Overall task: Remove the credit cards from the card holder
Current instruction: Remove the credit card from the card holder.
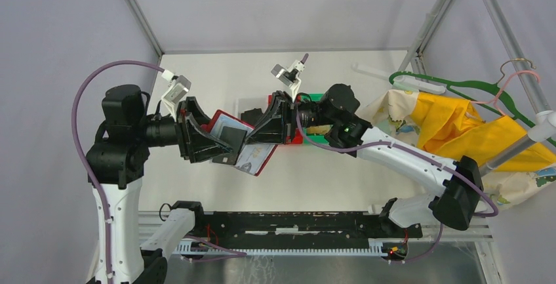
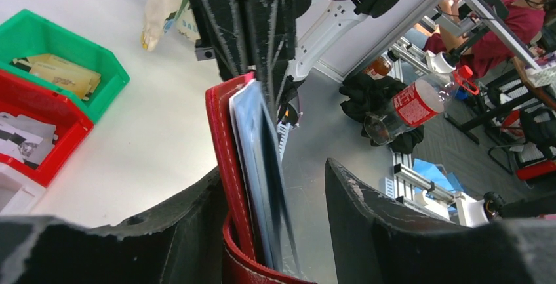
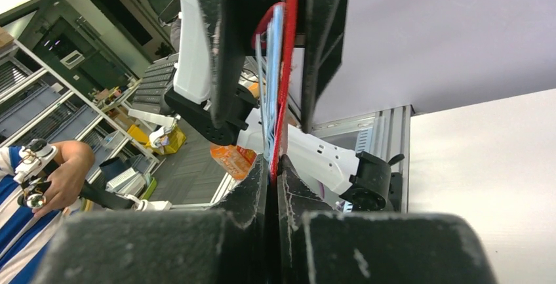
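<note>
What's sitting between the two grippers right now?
Only the red card holder, held in the air, as the top view shows. The right gripper is pinched on its edge; the left gripper straddles the other end, a gap beside one finger.

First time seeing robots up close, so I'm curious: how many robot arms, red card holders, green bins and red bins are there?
robot arms: 2, the left arm and the right arm
red card holder: 1
green bin: 1
red bin: 1
total: 5
</note>
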Controlling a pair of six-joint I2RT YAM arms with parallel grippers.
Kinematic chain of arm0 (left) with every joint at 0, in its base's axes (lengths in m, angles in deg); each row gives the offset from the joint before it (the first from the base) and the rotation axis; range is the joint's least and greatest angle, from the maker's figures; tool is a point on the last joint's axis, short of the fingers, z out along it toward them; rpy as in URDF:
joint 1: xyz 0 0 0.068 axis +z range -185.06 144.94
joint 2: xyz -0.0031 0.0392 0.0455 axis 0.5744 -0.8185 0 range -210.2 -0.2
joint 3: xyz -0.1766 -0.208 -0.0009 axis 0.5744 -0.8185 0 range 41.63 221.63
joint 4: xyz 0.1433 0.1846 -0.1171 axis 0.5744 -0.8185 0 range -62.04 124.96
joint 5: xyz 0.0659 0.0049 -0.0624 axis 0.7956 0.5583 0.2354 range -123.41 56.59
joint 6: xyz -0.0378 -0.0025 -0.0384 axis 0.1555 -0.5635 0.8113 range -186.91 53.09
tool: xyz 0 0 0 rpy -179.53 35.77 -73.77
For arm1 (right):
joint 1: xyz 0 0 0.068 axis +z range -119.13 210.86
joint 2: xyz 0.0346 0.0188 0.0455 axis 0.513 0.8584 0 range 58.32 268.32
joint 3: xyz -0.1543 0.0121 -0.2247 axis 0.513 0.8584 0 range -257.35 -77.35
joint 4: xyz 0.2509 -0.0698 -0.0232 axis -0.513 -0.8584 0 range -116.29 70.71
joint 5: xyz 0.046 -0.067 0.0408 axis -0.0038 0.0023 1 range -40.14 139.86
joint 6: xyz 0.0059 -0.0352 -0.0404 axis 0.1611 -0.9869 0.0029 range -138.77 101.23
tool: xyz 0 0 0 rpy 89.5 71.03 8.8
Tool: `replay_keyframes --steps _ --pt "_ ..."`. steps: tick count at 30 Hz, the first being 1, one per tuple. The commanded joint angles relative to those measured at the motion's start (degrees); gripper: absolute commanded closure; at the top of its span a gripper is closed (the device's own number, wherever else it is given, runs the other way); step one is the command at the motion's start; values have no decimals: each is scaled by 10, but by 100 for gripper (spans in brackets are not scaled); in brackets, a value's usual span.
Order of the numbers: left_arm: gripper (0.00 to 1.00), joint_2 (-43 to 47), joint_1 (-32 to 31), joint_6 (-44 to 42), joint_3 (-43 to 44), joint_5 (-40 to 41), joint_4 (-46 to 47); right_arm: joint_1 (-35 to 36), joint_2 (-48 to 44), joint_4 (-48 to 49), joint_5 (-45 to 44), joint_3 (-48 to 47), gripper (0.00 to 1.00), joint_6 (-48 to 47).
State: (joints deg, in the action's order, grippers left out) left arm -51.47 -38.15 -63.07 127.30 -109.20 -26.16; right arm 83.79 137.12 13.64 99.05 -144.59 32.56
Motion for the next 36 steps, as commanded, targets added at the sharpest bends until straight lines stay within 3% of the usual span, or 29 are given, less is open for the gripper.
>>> replay_keyframes --steps 1,6,11,17,21,25,28,30,36 --pt "41 14 -1 -50 18 -37 -8 0 -1 -15 -33 -40 100 -28" --pt "45 37 -1 -89 -14 -32 -9 -3 2 -22 -41 -49 100 -19" --pt "54 30 -1 -148 -10 40 -37 -6 1 -2 -36 -49 100 1" --pt "59 19 -1 -141 0 112 -15 -5 0 17 -31 -38 100 10" --pt "60 19 -1 -130 9 79 -12 -5 -2 26 -21 -32 100 11" --pt "61 9 -1 -137 25 -41 -25 -5 -2 43 -1 -23 100 11" --pt "64 -2 -1 -101 29 -74 15 -5 -3 56 15 -21 100 16" --pt "65 -10 -1 -70 29 -70 42 -5 -7 52 20 -19 100 12" --pt "66 -7 -1 -83 27 15 49 -5 -16 50 26 -18 100 7"
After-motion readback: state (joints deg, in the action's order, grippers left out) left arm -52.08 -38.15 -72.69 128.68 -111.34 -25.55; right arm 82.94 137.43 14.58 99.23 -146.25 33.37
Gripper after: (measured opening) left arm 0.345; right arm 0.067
